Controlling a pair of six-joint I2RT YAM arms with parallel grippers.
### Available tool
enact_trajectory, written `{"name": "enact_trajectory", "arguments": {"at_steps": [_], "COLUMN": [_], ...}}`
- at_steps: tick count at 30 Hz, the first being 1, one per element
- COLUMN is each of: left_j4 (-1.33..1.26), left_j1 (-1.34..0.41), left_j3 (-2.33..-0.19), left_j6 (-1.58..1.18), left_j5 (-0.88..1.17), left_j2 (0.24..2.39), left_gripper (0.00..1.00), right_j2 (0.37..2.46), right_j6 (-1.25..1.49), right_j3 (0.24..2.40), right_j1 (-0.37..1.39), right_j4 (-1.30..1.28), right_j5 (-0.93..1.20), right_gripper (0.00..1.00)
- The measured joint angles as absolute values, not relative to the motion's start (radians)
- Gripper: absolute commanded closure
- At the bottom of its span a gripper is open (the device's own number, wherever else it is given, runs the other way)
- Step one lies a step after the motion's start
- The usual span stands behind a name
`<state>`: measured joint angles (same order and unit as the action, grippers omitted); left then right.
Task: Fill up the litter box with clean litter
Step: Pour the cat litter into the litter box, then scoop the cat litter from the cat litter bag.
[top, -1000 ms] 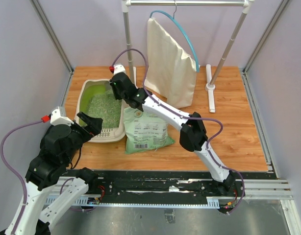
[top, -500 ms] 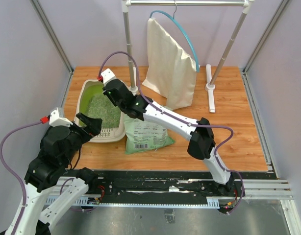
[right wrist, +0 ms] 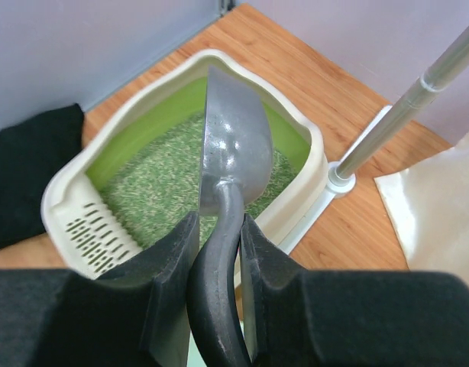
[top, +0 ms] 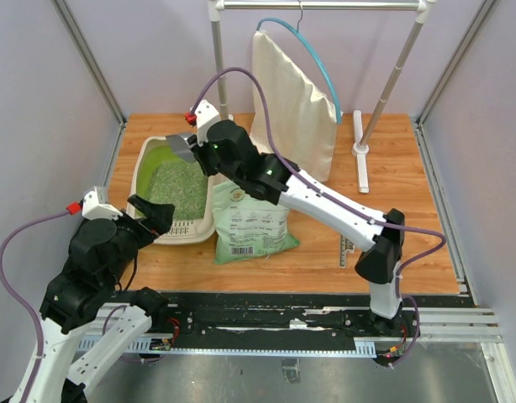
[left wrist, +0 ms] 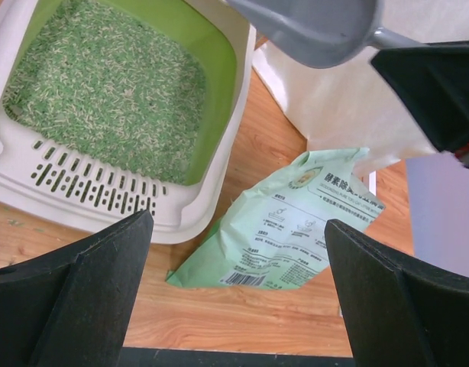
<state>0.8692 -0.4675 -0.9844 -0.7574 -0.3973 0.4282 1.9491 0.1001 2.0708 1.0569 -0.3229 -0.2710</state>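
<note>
The beige litter box (top: 144,170) with its lime-green inside sits at the table's left and holds a bed of pale green litter (top: 176,186). My right gripper (top: 201,149) is shut on the handle of a grey scoop (top: 181,148). It holds the scoop tipped on its side over the box's far right part. The right wrist view shows the scoop (right wrist: 233,145) above the litter (right wrist: 154,183), inside the rim (right wrist: 316,153), with the handle pinched in my right gripper (right wrist: 219,229). My left gripper (top: 153,211) hangs open over the box's near edge, holding nothing (left wrist: 236,229).
A green printed litter bag (top: 251,225) lies flat just right of the box, also seen in the left wrist view (left wrist: 295,222). Behind it a cream cloth bag (top: 292,109) hangs from a metal rack, whose post (top: 218,75) stands by the box's far right corner.
My right arm shifted the scoop slightly left over the box, then up and back toward its far right corner, stretching out further. The left arm has stayed still.
</note>
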Motion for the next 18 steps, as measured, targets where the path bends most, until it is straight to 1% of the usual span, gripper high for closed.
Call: {"name": "enact_trajectory", "arguments": {"at_steps": [7,10,13,17,18], "left_j4": [0.833,0.813,0.802,0.783,0.775], "left_j1": [-0.467,-0.467,-0.467,-0.467,-0.467], "left_j3": [-0.971,-0.954,-0.936,-0.925,-0.921], "left_j6": [-0.756,-0.756,-0.757,-0.757,-0.756], "left_j5": [-0.359,-0.338,-0.322,-0.308,-0.302], "left_j2": [0.419,0.417,0.418,0.426,0.428], "left_gripper": [0.0,0.0,0.0,0.0,0.0], "right_j2": [1.737,1.617,1.494,1.326,1.314], "right_j6": [0.169,0.225,0.313,0.474,0.504], "right_j3": [1.941,1.839,1.707,1.47,1.419], "right_j1": [1.049,1.017,0.937,0.799,0.79], "right_j4": [-0.344,-0.353,-0.347,-0.309,-0.307], "right_j5": [-0.217,-0.163,-0.07,0.065,0.086], "right_gripper": [0.99,0.99,0.99,0.99,0.99]}}
